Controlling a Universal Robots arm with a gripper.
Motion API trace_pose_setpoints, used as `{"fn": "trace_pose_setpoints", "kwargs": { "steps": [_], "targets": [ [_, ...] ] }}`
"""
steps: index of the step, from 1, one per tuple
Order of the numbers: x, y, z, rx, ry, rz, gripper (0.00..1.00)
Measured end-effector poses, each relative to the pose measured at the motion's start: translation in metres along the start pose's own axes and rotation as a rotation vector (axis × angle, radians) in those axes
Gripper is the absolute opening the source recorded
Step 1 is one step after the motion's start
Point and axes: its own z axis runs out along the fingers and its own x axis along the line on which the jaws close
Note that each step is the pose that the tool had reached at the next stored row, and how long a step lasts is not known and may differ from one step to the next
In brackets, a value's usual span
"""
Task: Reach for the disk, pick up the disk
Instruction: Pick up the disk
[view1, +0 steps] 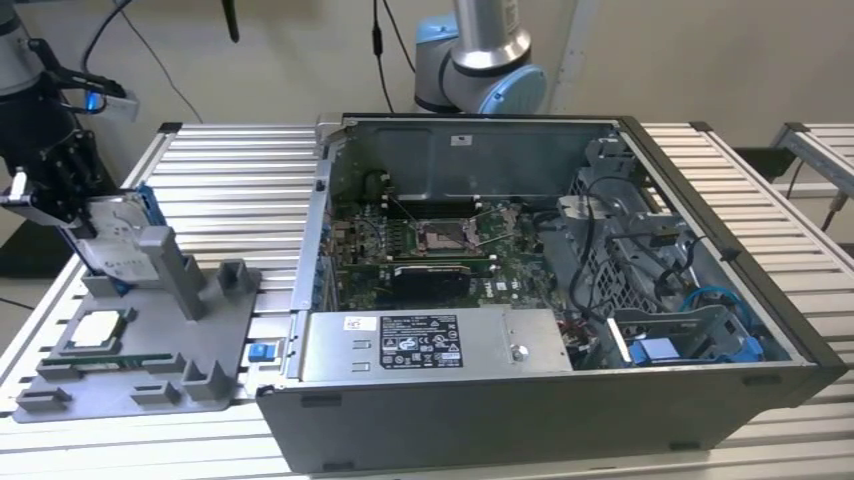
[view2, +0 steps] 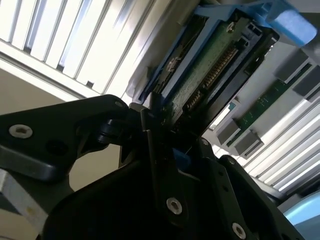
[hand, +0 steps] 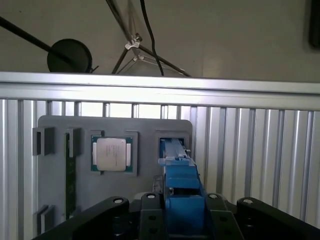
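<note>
The disk (view1: 118, 250) stands on edge in a slot of the grey fixture plate (view1: 214, 340), at the exterior view's left. Its white label and bright blue carrier frame are visible. My gripper (view1: 83, 222) holds it from above. In the first wrist view the black fingers (hand: 150, 205) press against both sides of the disk's blue carrier (hand: 177, 172), with the gripper (hand: 183, 210) shut on it. The second wrist view shows the disk's green circuit-board side (view2: 210, 65) rising out of the gripper (view2: 165, 145).
A square silver CPU chip (hand: 112, 154) (view1: 100, 328) lies in the fixture beside the disk, with a memory stick (view1: 114, 360) nearby. An open computer case (view1: 534, 410) stands at the exterior view's right on the slatted aluminium table (view1: 227, 170). The arm's base (view1: 481, 60) rises behind it.
</note>
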Motion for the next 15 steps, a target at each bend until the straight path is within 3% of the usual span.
{"fn": "trace_pose_setpoints", "kwargs": {
  "steps": [15],
  "targets": [
    [-0.0001, 0.0005, -0.0268, 0.0, 0.0, 0.0, 0.0]
  ]
}}
